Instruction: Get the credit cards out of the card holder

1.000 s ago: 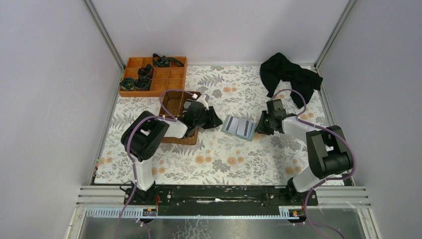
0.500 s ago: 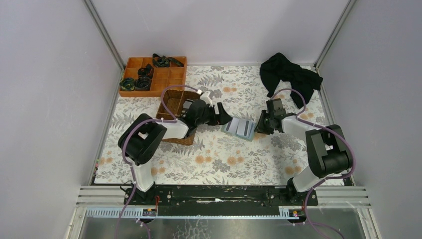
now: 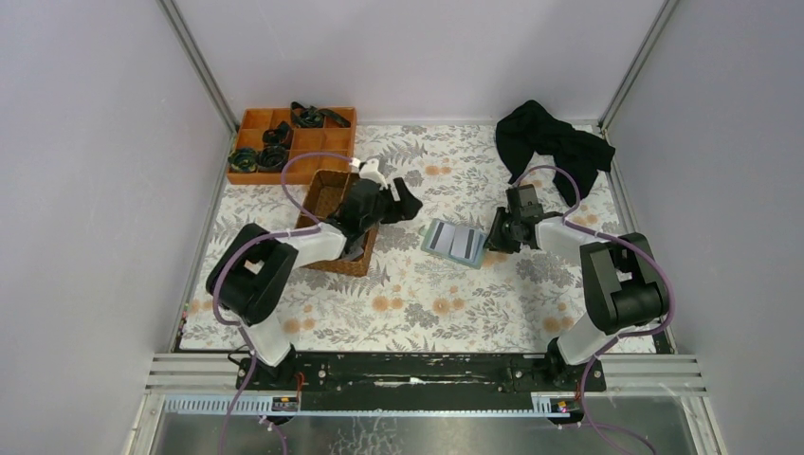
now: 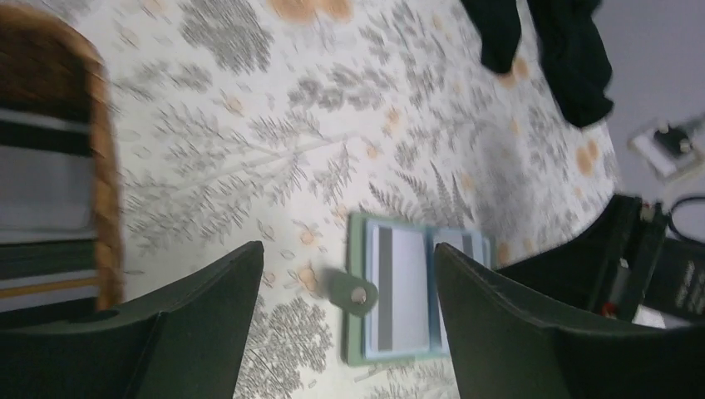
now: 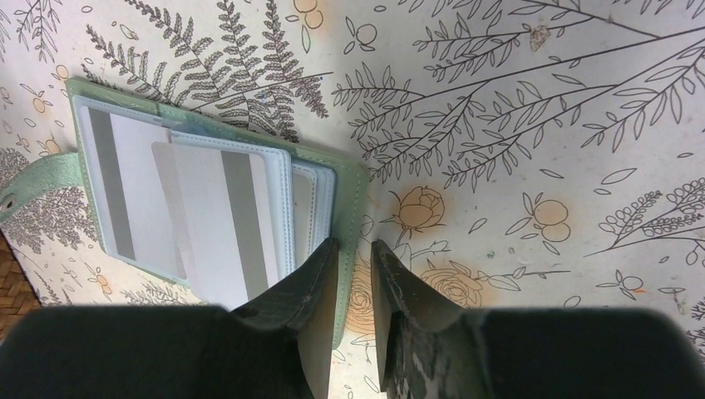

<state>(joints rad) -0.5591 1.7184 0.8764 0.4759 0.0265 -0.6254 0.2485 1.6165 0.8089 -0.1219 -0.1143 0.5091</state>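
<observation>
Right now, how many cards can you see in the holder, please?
2 in the holder: one card flat in a pocket, another overlapping it, half out. More may hide behind.

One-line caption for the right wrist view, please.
Right gripper, fingers close together, at the open card holder's edge; cards showing in its slots.

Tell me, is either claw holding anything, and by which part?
The right gripper is at the holder's cover edge nearest its arm but holds nothing. The left gripper is open and holds nothing.
</observation>
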